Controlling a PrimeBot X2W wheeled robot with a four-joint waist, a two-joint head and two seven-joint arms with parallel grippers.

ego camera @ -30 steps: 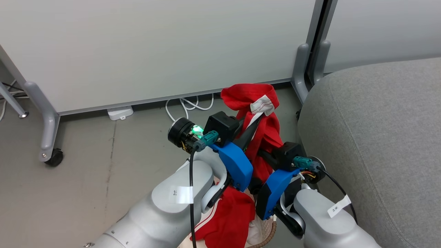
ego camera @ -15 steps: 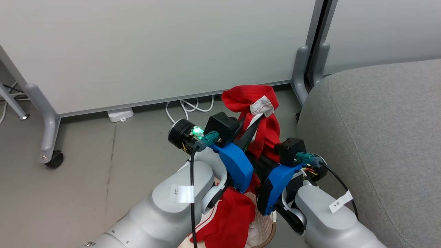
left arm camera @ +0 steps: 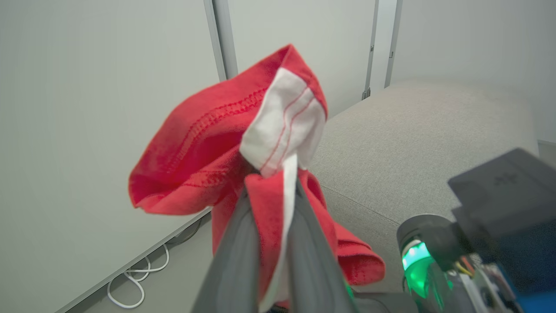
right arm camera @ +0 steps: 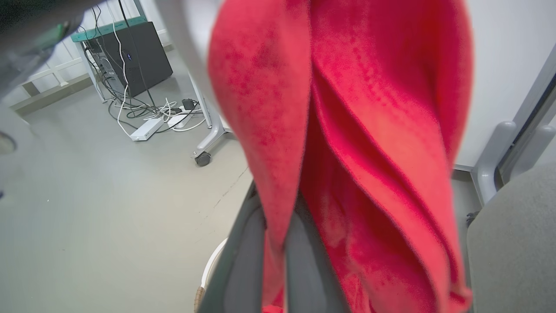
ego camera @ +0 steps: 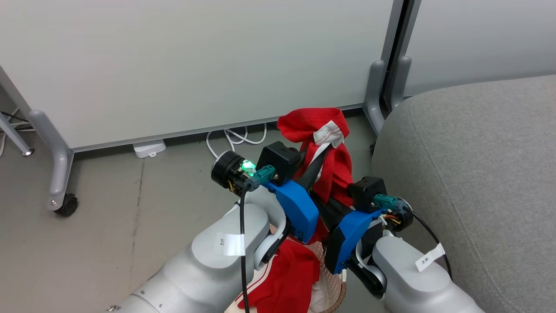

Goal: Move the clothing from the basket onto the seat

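L jaws, R jaws pinch clothing point(ego camera: 336, 167) above basket point(ego camera: 342, 294), near seat point(ego camera: 478, 174).

We record the clothing point(ego camera: 323, 126) as bright red, with a white panel point(left arm camera: 282, 126) crossed by thin red stitch lines, and a white stripe below it. The seat point(ego camera: 478, 165) is plain mid-grey. The basket point(ego camera: 332, 283) is cream with a dotted perforation pattern and a brown rim. The left end effector point(left arm camera: 273, 187) and right end effector point(right arm camera: 278, 217) both have dark grey fingers point(left arm camera: 234, 261).
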